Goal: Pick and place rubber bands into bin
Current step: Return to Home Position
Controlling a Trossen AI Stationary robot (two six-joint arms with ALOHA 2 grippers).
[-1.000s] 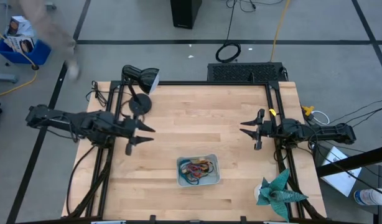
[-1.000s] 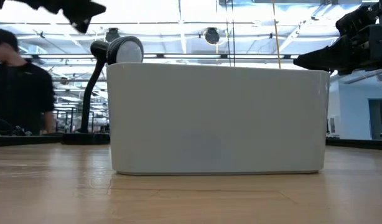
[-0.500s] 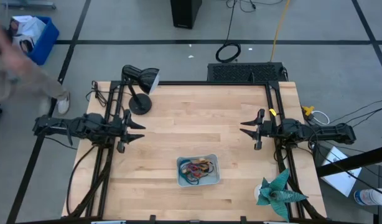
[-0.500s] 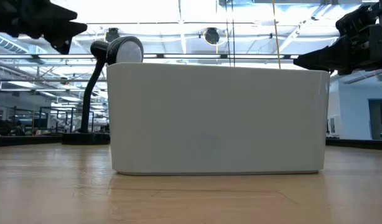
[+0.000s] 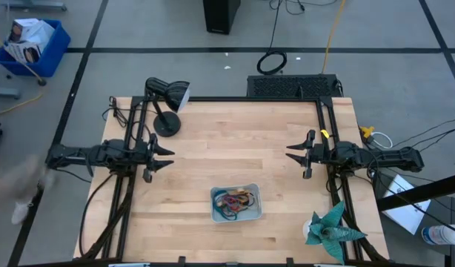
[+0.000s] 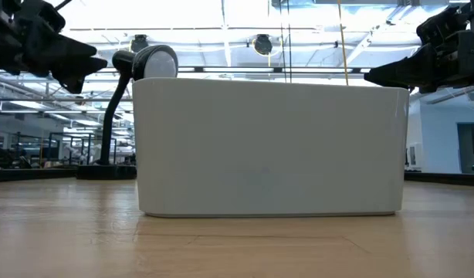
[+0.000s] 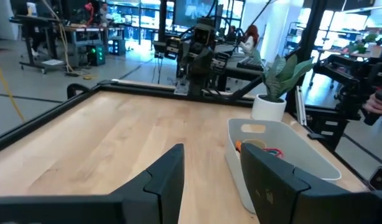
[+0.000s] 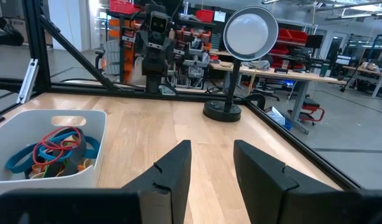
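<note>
Rubber bands (image 5: 235, 202) heaped in bin (image 5: 214, 212), 6 o'clock on tabletop (image 5: 235, 137), left gripper (image 5: 167, 156) at 9, right gripper (image 5: 291, 153) at 3, both parted

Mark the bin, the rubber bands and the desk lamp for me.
bin (image 6: 268, 147), low view, middle of its near wall.
rubber bands (image 8: 54, 149), right wrist view, middle of the heap in the bin.
desk lamp (image 5: 166, 124), high view, its round base.

Grey floor (image 5: 390, 30) crossed by dark lines (image 5: 175, 50); bright ceiling lights (image 6: 221, 15); workbenches (image 8: 315, 78) beyond.
</note>
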